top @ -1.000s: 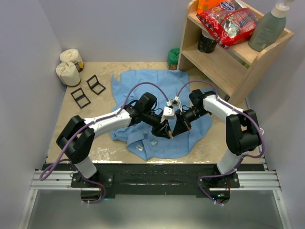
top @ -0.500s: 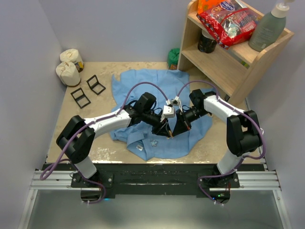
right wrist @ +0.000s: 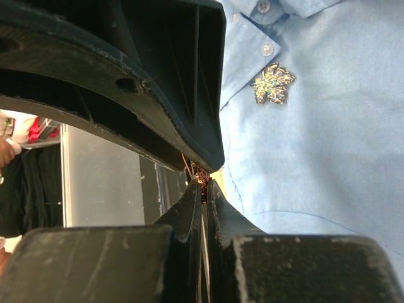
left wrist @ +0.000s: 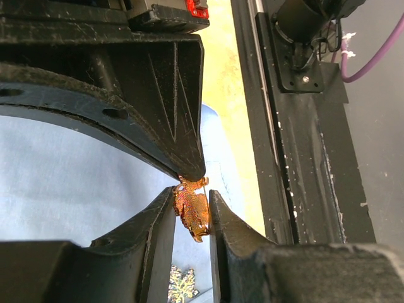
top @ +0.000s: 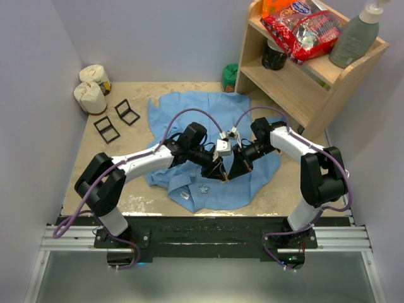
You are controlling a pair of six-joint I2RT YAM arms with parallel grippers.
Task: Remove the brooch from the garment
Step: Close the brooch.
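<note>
The light-blue shirt (top: 189, 110) lies spread on the table; it also shows in the left wrist view (left wrist: 76, 183) and the right wrist view (right wrist: 328, 139). A small orange brooch (left wrist: 191, 211) is pinched between the fingers of my left gripper (left wrist: 192, 199), above the cloth. My right gripper (right wrist: 203, 189) is shut on the same brooch's edge (right wrist: 202, 178), tip to tip with the left. From above, both grippers (top: 221, 172) (top: 231, 170) meet over the shirt front. A glittery leaf brooch (right wrist: 272, 83) sits on the shirt by the collar buttons.
A wooden shelf (top: 297, 82) at the back right holds a snack bag (top: 300, 28), a bottle (top: 355, 36) and a dark jar (top: 274, 57). A green object (top: 230, 77) is beside it. Two black stands (top: 117, 120) and two white pouches (top: 91, 88) are at the back left.
</note>
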